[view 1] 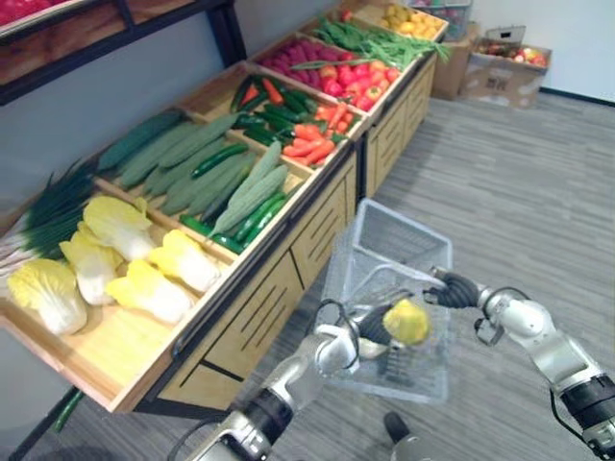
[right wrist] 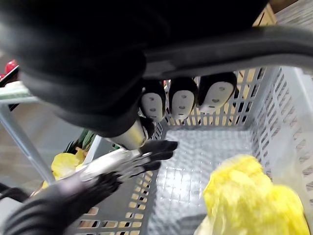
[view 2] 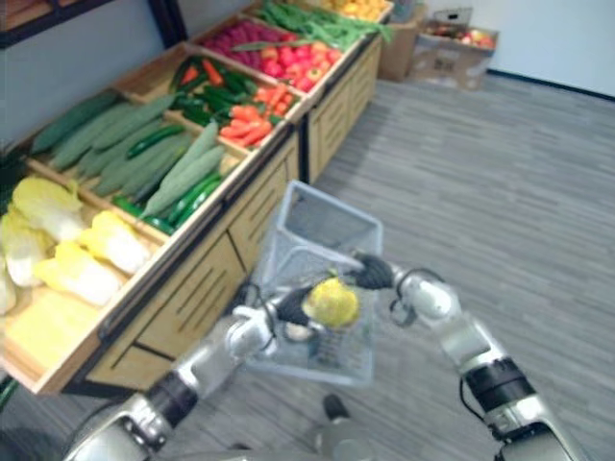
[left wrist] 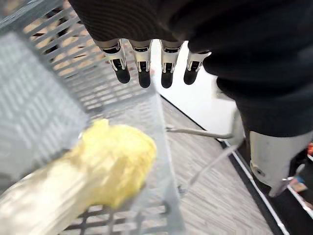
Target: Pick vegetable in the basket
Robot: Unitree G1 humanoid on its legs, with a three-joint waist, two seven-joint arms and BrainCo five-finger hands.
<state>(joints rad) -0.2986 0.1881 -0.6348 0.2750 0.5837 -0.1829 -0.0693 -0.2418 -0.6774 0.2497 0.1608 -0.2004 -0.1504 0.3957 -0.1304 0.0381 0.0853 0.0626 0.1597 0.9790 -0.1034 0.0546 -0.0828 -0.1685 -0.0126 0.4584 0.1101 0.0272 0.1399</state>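
Cabbage (view 1: 406, 322) lies inside the wire basket (view 1: 384, 235), left robot hand (view 1: 371, 327) just beside it, fingers straight, empty; right robot hand (view 1: 457, 289) curled round the basket's handle (left wrist: 195, 131).

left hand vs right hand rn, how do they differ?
Fingers: the left hand has straight fingers and holds nothing; the right hand is curled round the handle of the basket.
Place: the left hand hangs over the yellow cabbage lying in the basket; the right hand sits at the handle.
Shared: both are at the basket.
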